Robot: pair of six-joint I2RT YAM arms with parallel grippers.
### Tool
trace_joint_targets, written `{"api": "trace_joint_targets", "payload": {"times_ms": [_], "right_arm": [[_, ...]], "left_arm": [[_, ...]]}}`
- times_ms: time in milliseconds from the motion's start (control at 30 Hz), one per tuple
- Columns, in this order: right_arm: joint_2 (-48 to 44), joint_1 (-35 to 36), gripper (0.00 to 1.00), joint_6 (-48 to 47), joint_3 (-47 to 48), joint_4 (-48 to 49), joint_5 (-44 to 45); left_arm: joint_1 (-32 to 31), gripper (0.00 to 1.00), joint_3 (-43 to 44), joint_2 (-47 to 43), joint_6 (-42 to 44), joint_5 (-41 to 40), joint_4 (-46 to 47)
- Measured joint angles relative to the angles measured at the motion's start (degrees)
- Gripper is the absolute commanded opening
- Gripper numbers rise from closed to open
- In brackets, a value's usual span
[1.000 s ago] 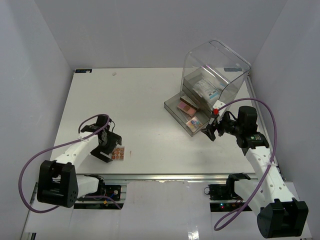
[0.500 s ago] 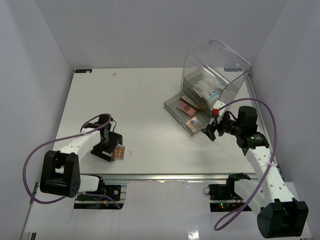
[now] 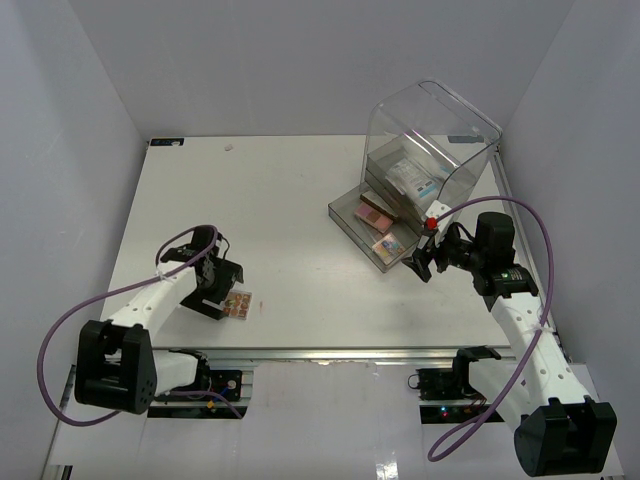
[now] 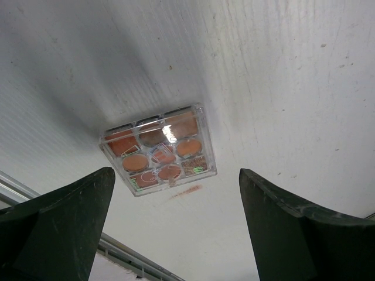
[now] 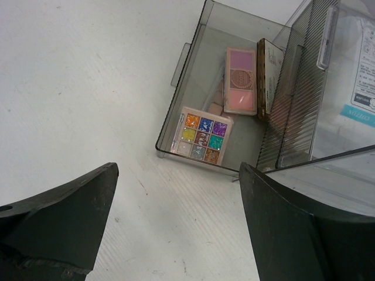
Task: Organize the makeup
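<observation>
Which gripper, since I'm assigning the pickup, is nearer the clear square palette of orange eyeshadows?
Left. Left gripper hovers by the palette; right gripper is far off, at the clear drawer.

Bare tabletop (image 3: 300, 200) lies on every side of the orange eyeshadow palette (image 4: 158, 151), with the left fingers (image 4: 64, 222) spread wide of it. The pulled-out drawer (image 5: 196, 157) is open from above; its walls and the clear acrylic box (image 3: 440, 125) behind hem in the palettes (image 5: 202, 134) inside.

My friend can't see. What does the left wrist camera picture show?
A small clear eyeshadow palette with orange and brown colours lies flat on the white table. The left tool is open wide, its two dark fingers at the bottom corners of the picture, not touching the palette.
</observation>
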Motion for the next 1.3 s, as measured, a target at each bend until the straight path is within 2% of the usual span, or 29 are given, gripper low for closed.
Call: {"api": "trace_joint_targets", "payload": {"times_ms": [667,800,1000,1167,1233,1300], "right_arm": [[0.0,-0.3,0.90,0.0,0.0,0.0,0.0],[0.0,-0.3,0.90,0.0,-0.1,0.0,0.0],[0.0,-0.3,0.90,0.0,-0.1,0.0,0.0],[0.0,-0.4,0.90,0.0,-0.1,0.0,0.0],[0.0,-0.4,0.90,0.0,-0.1,0.0,0.0],[0.0,-0.4,0.90,0.0,-0.1,0.0,0.0]], "left_arm": [[0.0,0.98,0.3,7.7,0.9,0.7,1.1],[0.0,0.94,0.5,8.0,1.3,0.9,1.3],[0.0,0.65,0.6,8.0,2.3,1.6,2.2],[0.0,0.30,0.1,6.5,2.9,2.9,4.9],[0.0,0.22,0.1,5.4,3.3,4.2,6.3],[0.0,0.17,0.1,4.3,4.0,5.7,7.7]]}}
